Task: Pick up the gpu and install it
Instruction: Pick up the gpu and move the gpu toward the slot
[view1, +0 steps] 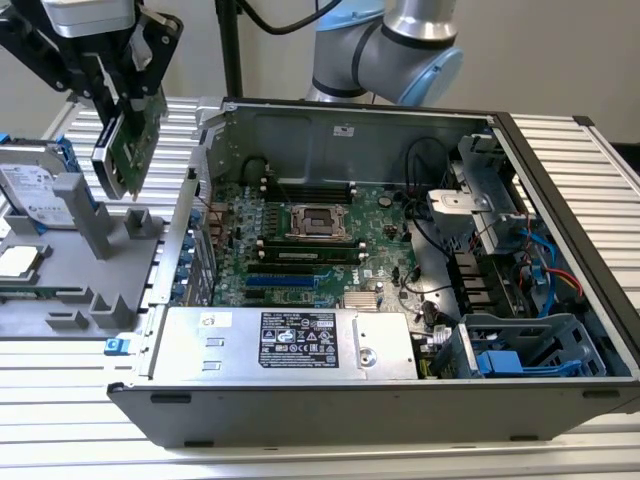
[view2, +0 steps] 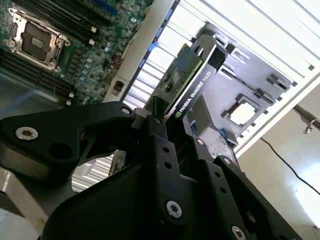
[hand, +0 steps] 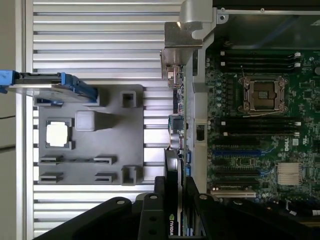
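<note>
I am pinching the gpu in my gripper, hanging above the gap between the tray and the case. Risk: the thin-edge hold slipping and the card clipping the case wall.

This looks like a robotics lab bench set up for computer assembly. A jointed robot arm stands behind a table of ribbed aluminium slats. On the table lies a desktop computer case with its side off and the motherboard bare. Beside it is a grey moulded holder with slots, and a hard drive rests on it. The gripper clamps a gpu above the slats between that holder and the case.
</note>
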